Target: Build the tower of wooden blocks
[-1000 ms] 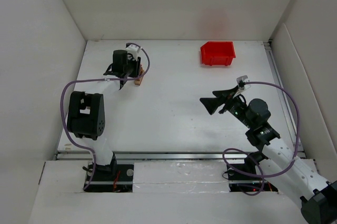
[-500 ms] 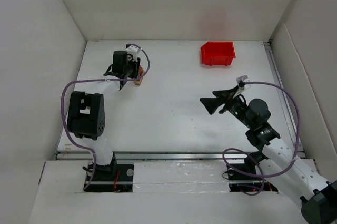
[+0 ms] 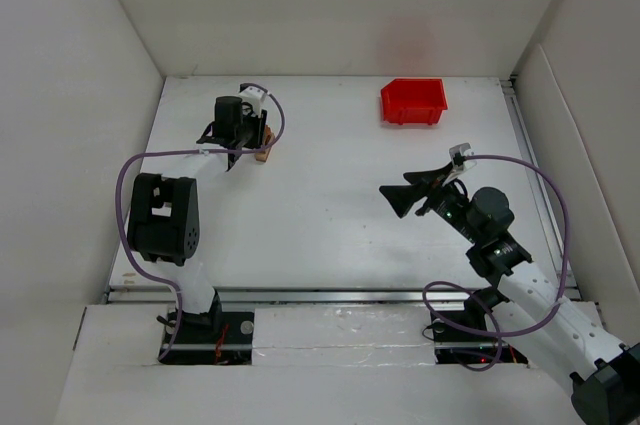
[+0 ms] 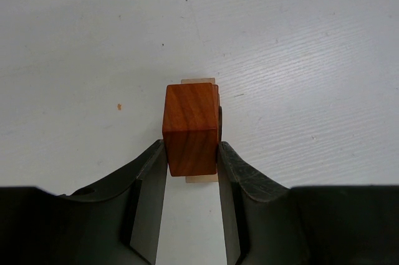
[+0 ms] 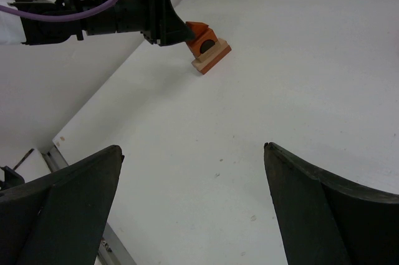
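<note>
A reddish-brown wood block (image 4: 191,128) sits between the fingers of my left gripper (image 4: 191,148), which is shut on it. It rests on a reddish-brown arch piece, which stands on a tan block (image 4: 198,81) whose edges show past it. In the right wrist view the small tower (image 5: 209,50) is a tan base with a reddish-brown arch piece on it, and the left gripper (image 5: 181,30) holds the top from the left. From above, the tower (image 3: 263,151) stands left of centre toward the back, under the left gripper (image 3: 254,138). My right gripper (image 3: 392,196) is open and empty at mid-right, its jaws wide apart (image 5: 193,149).
A red plastic bin (image 3: 413,101) stands at the back right. White walls close in the table at the left, back and right. A metal rail (image 3: 300,295) runs along the near edge.
</note>
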